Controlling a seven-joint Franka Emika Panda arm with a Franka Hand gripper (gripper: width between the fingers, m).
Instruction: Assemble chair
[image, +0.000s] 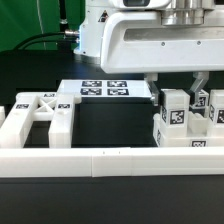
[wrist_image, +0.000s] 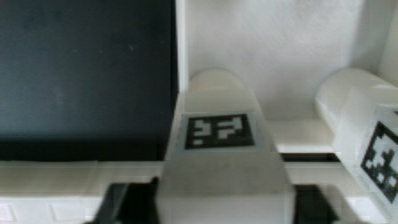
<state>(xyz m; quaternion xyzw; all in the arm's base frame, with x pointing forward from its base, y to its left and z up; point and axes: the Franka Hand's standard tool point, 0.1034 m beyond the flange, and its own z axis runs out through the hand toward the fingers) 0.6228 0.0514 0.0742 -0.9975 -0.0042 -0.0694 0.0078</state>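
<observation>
Early days, two legs upright in the seat piece by looks of it. Bunch of chair parts (image: 185, 120) at exterior view's right, frame piece (image: 40, 115) well apart, against border rail (image: 100, 160). Now gripper (image: 178, 88) straddling tagged upright piece (wrist_image: 222, 130); clamped or not, can't tell.

Marker board (image: 105, 89) lying flat on the black desk (image: 100, 127) toward the exterior view's left of the claw (image: 180, 88), long white border rail (image: 110, 160) running in front of the claw, green backdrop (image: 30, 22) and dark cable (image: 45, 40) showing behind it
</observation>
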